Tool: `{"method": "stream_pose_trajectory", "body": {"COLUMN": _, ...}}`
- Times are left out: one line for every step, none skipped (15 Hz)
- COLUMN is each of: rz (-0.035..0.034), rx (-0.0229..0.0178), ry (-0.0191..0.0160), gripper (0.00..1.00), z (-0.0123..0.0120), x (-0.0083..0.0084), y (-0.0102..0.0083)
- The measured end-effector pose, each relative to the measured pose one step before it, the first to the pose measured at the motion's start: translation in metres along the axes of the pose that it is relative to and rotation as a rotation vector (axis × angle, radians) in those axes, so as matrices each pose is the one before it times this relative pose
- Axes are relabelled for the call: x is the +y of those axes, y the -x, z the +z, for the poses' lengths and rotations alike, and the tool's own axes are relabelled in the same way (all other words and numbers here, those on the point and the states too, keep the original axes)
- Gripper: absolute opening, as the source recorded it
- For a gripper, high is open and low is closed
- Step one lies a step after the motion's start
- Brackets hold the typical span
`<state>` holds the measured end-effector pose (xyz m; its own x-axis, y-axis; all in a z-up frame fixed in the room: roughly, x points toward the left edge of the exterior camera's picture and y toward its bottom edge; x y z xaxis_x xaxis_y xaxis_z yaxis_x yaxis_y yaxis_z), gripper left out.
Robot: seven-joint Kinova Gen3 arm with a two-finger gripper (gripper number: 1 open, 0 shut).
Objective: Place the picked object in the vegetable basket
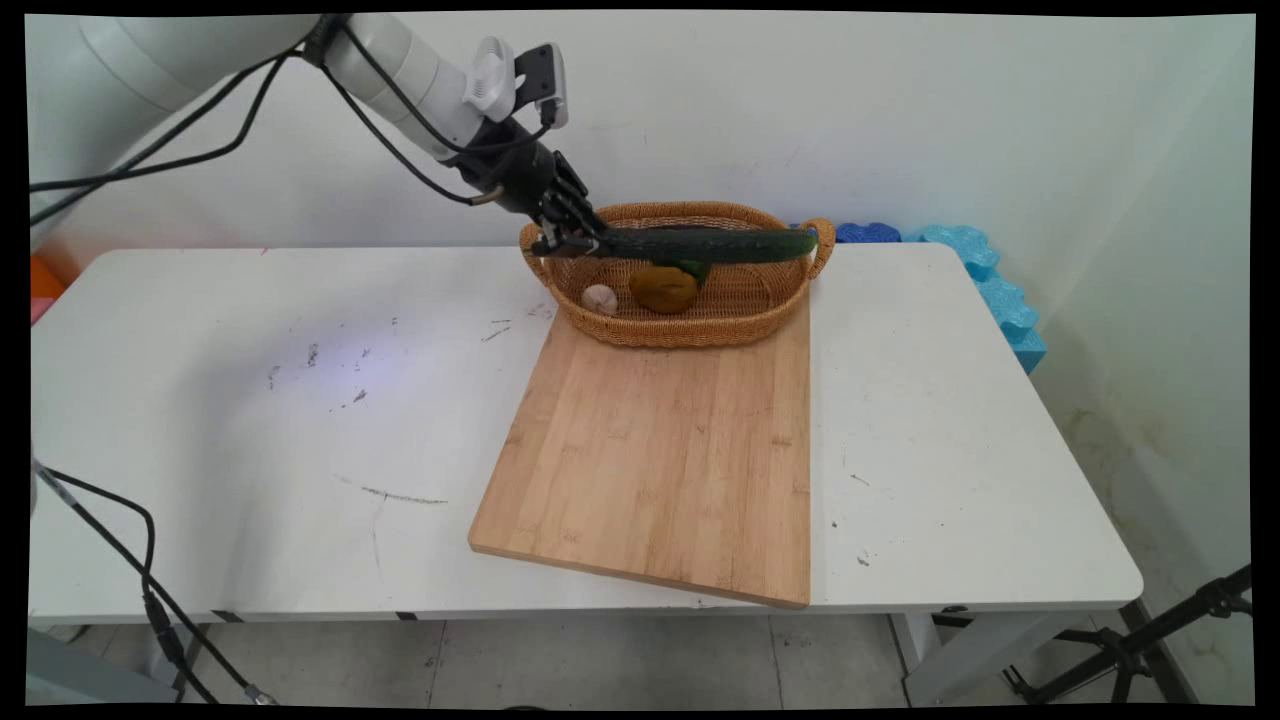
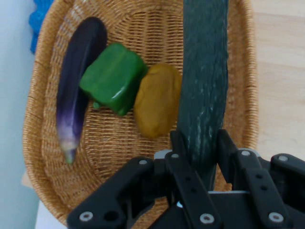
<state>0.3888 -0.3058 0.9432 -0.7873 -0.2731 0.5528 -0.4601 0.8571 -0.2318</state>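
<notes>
Cutting board: wooden board (image 1: 665, 455) lies on the white bench (image 1: 250, 420), its near edge close to the bench's front edge and its far end reaching under the basket.
Basket: oval woven basket (image 1: 740, 315) with two small handles stands at the far end of the board, near the wall.
Hand: black hand (image 1: 570, 240) comes down from the upper left and hangs over the left end of the basket; its two fingers (image 2: 177, 148) are closed onto one end of the cucumber, with only the cucumber's thickness between them.
Cucumber: long dark green cucumber (image 1: 715, 245) is held by its left end and stretches away from the hand, nearly level, across the basket to its right handle; it is above the other things in the basket, not resting among them.
Potato: brown potato (image 1: 663, 288) lies on the basket floor, just under the cucumber; in the hand view it sits directly beside the cucumber.
Pepper: green pepper (image 2: 113, 78) lies against the potato, on its side away from the cucumber.
Eggplant: purple eggplant (image 2: 78, 76) lies along the basket wall, next to the pepper.
Garlic: small whitish bulb, maybe garlic (image 1: 600, 298), lies in the basket's left part, below the hand.
Blue foam: blue foam pieces (image 1: 990, 280) are against the wall behind the bench's right far corner.
</notes>
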Motion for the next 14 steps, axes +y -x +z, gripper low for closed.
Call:
{"method": "stream_pose_trajectory", "body": {"rz": -0.00112, "rx": -0.00217, "ry": -0.00340, "gripper": 0.00, "z": 0.00451, "x": -0.00349, "y": 0.00051}}
{"method": "stream_pose_trajectory", "body": {"rz": -0.00148, "rx": -0.00138, "ry": -0.00293, "gripper": 0.00, "z": 0.00536, "x": -0.00292, "y": 0.00041}}
{"method": "stream_pose_trajectory", "body": {"rz": -0.00174, "rx": -0.00093, "ry": -0.00150, "gripper": 0.00, "z": 0.00480, "x": -0.00193, "y": 0.00027}}
{"method": "stream_pose_trajectory", "body": {"rz": -0.00170, "rx": -0.00124, "ry": -0.00063, "gripper": 0.00, "z": 0.00588, "x": -0.00168, "y": 0.00021}}
{"method": "stream_pose_trajectory", "body": {"rz": -0.00195, "rx": -0.00024, "ry": -0.00046, "gripper": 0.00, "z": 0.00576, "x": -0.00115, "y": 0.00024}}
{"method": "stream_pose_trajectory", "body": {"rz": -0.00185, "rx": 0.00026, "ry": -0.00031, "gripper": 0.00, "z": 0.00503, "x": -0.00087, "y": 0.00013}}
{"method": "stream_pose_trajectory", "body": {"rz": -0.00165, "rx": 0.00037, "ry": -0.00031, "gripper": 0.00, "z": 0.00569, "x": -0.00089, "y": 0.00005}}
{"method": "stream_pose_trajectory", "body": {"rz": -0.00159, "rx": 0.00036, "ry": -0.00097, "gripper": 0.00, "z": 0.00528, "x": -0.00089, "y": 0.00017}}
{"method": "stream_pose_trajectory", "body": {"rz": -0.00150, "rx": 0.00004, "ry": -0.00048, "gripper": 0.00, "z": 0.00456, "x": -0.00073, "y": 0.00028}}
{"method": "stream_pose_trajectory", "body": {"rz": -0.00163, "rx": -0.00008, "ry": -0.00062, "gripper": 0.00, "z": 0.00483, "x": -0.00069, "y": 0.00046}}
{"method": "stream_pose_trajectory", "body": {"rz": -0.00136, "rx": -0.00011, "ry": -0.00063, "gripper": 0.00, "z": 0.00442, "x": -0.00069, "y": 0.00049}}
{"method": "stream_pose_trajectory", "body": {"rz": -0.00119, "rx": -0.00019, "ry": -0.00044, "gripper": 0.00, "z": 0.00376, "x": -0.00064, "y": 0.00039}}
{"method": "stream_pose_trajectory", "body": {"rz": -0.00173, "rx": -0.00025, "ry": -0.00102, "gripper": 0.00, "z": 0.00357, "x": -0.00062, "y": 0.00082}}
{"method": "stream_pose_trajectory", "body": {"rz": -0.00069, "rx": -0.00022, "ry": -0.00033, "gripper": 0.00, "z": 0.00363, "x": -0.00059, "y": 0.00031}}
